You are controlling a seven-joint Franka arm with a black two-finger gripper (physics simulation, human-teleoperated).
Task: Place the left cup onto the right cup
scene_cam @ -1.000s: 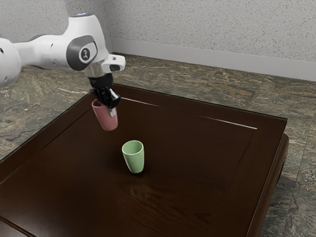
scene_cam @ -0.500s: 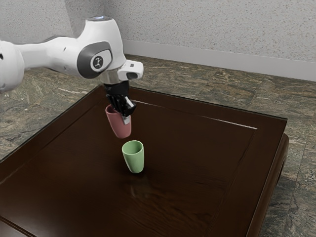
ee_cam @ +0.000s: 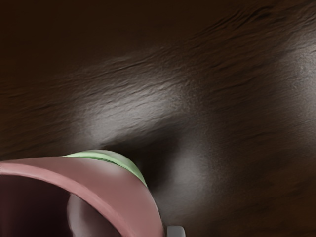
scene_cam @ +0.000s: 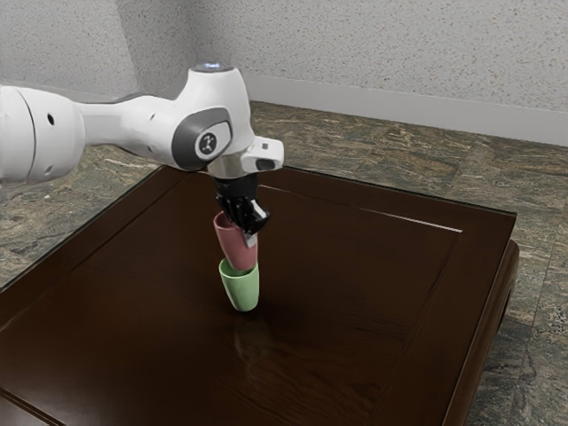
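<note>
On the dark wooden surface the green cup is seen upright near the middle. The pink cup is held directly above it, slightly tilted, its base set in the green cup's mouth and its rim pinched by the jaws. In the wrist view a sliver of green rim is glimpsed just past the pink rim. Farther back, a marbled floor is met by a speckled wall

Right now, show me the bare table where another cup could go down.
The table is bare from the green cup to the raised rim on the exterior view's right, and across the near stretch in front of it. Crowded only at the green cup, where the gripper holds the pink cup at its mouth.
</note>
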